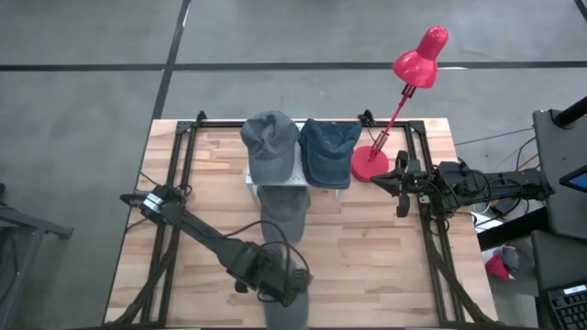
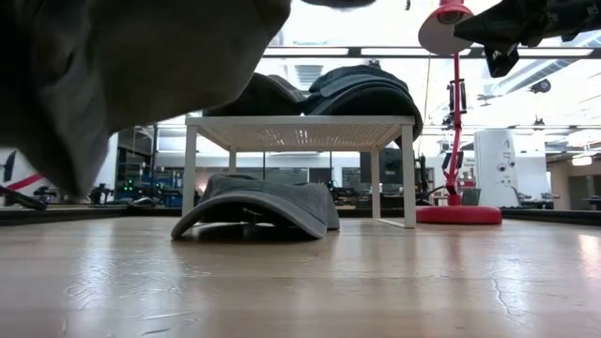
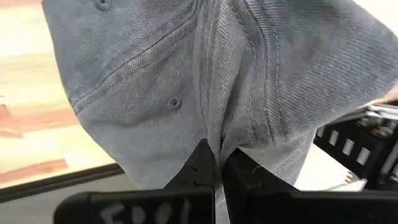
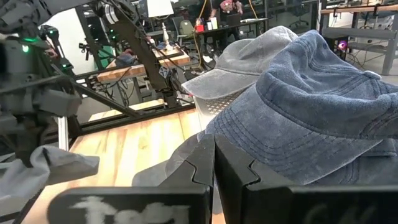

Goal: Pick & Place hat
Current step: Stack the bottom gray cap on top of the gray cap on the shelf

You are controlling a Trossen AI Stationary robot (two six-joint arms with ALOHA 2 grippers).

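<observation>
Four hats in play: a grey hat (image 1: 270, 142) and a blue hat (image 1: 328, 149) on top of the white rack (image 1: 292, 181), a third grey hat (image 1: 282, 209) flat on the table (image 1: 367, 257) partly under the rack, and a fourth held by the left gripper (image 3: 217, 171); its fingers are pinched tight on a fold of the grey held hat (image 3: 205, 81), at the near edge of the table, hat hanging off the boards (low view shows it lifted, looming close to the camera); right gripper (image 4: 214, 158) closed and empty, parked by the red lamp (image 1: 404, 92) at the table's right side, facing the rack; step in hand looks like carry, pick done, place not yet done; target spot isn't marked, so likely the rack or the free boards in front of it; next move calls for swinging the held hat forward over the table, clearing the hat that lies there, lowering before letting go; the pinch on loose cloth could slip or drop it crumpled
</observation>
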